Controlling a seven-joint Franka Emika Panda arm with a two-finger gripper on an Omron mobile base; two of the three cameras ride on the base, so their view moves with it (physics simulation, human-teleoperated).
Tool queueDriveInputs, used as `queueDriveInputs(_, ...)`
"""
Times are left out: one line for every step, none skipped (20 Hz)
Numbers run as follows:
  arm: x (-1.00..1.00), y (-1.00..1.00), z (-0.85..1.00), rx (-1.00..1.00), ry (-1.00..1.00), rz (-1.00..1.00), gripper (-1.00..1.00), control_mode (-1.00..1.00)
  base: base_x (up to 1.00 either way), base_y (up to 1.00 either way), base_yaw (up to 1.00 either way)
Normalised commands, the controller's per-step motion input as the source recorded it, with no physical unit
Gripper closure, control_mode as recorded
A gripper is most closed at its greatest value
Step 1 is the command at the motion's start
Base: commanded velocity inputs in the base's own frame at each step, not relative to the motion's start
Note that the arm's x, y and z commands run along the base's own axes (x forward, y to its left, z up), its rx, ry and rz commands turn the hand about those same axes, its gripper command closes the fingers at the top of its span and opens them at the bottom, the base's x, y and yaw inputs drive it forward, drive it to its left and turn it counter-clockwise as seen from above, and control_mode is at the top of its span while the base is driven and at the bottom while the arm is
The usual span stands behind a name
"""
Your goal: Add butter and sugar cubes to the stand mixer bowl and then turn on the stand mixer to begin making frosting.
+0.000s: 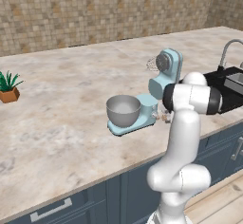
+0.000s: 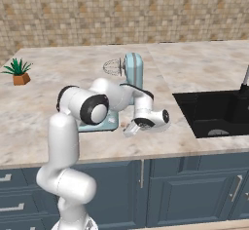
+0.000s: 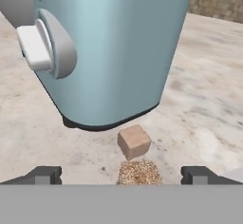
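Low beside the stand mixer (image 3: 109, 52), the gripper (image 3: 121, 174) spreads its fingers (image 3: 45, 174) apart either side of two sugar cubes (image 3: 134, 141) on the table (image 3: 204, 109), apparently lining up a pick.

The white arm rises from its base, bends at the elbow and reaches forward and down, the wrist tipped low. The gripper (image 3: 121, 175) hangs with its jaws spread wide; the two dark fingertips (image 3: 43, 174) stand well apart, both bare, nothing pinched between them or touching either pad.
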Motion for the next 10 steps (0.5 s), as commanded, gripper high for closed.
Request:
queueDriveInputs(0.19, 0.00, -0.12, 0.03, 0.00, 0.00, -1.00, -1.00, 0.00, 0.00, 0.00)
queueDriveInputs(0.22, 0.00, -0.14, 0.02, 0.00, 0.00, -1.00, -1.00, 0.00, 0.00, 0.00)
queueDriveInputs(0.21, 0.00, -0.15, 0.01, 0.00, 0.00, -1.00, -1.00, 0.00, 0.00, 0.00)
queueDriveInputs(0.20, 0.00, -0.19, 0.01, 0.00, 0.00, -1.00, -1.00, 0.00, 0.00, 0.00)
queueDriveInputs(0.16, 0.00, -0.20, 0.01, 0.00, 0.00, -1.00, -1.00, 0.00, 0.00, 0.00)
queueDriveInputs(0.15, 0.00, -0.19, 0.01, 0.00, 0.00, -1.00, -1.00, 0.00, 0.00, 0.00)
queueDriveInputs(0.16, 0.00, -0.18, 0.01, 0.00, 0.00, -1.00, -1.00, 0.00, 0.00, 0.00)
queueDriveInputs(0.18, 0.00, -0.18, 0.01, 0.00, 0.00, -1.00, -1.00, 0.00, 0.00, 0.00)
queueDriveInputs(0.18, 0.00, -0.16, 0.00, 0.00, 0.00, -1.00, -1.00, 0.00, 0.00, 0.00)
queueDriveInputs(0.16, 0.00, -0.16, 0.00, 0.00, 0.00, -1.00, -1.00, 0.00, 0.00, 0.00)
